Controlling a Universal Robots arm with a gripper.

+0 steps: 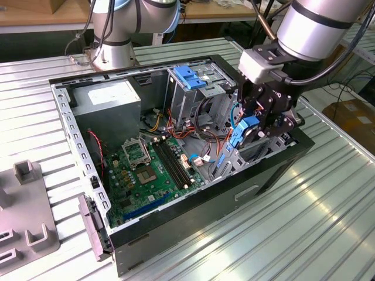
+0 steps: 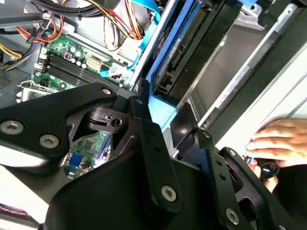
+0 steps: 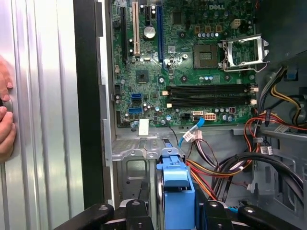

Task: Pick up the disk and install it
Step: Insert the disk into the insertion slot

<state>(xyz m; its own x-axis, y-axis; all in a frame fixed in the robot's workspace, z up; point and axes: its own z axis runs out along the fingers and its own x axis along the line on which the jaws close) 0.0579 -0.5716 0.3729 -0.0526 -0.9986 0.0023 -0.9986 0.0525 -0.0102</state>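
1. Table [image 1: 304, 222], ribbed metal: carrying everything below.
2. Computer case [image 1: 176, 234], dark, side panel off: lying open-side-up on the table.
3. Robot arm [image 1: 316, 26], silver and grey: reaching down from the exterior view's upper right into the case's end on that side.
4. Second arm's base [image 1: 117, 29]: standing on the table behind the case.
5. Motherboard [image 1: 146, 175], green: lying flat on the case floor, also showing in the first wrist view [image 3: 192, 62].
6. Grey box [image 1: 108, 102] with a white sticker: sitting in the case's far corner on the exterior view's left.
7. Metal cage [image 1: 190, 93] with a blue handle [image 1: 188, 75]: standing upright mid-case, beside the arm's working end.
8. Grey fixture [image 1: 26, 216]: lying on the table, well apart from the case, at the exterior view's left.
9. Gripper [image 1: 253, 124], black linkage: hanging inside the case, its fingers [image 3: 139, 213] part open around item 10, not yet closed on it.
10. The disk [image 1: 240, 136]: standing on edge in the case, not yet gripped, blue rail uppermost, between the cage and the case's near wall; its blue end is filling the gap between the fingers in both wrist views [image 3: 175, 189] [image 2: 160, 112].
11. Cables [image 3: 230, 167], red, orange, yellow and black: running loose just beside the disk.
12. A person's hand [image 3: 5, 124]: holding a small dark object outside the case wall, showing in both wrist views [image 2: 278, 141].
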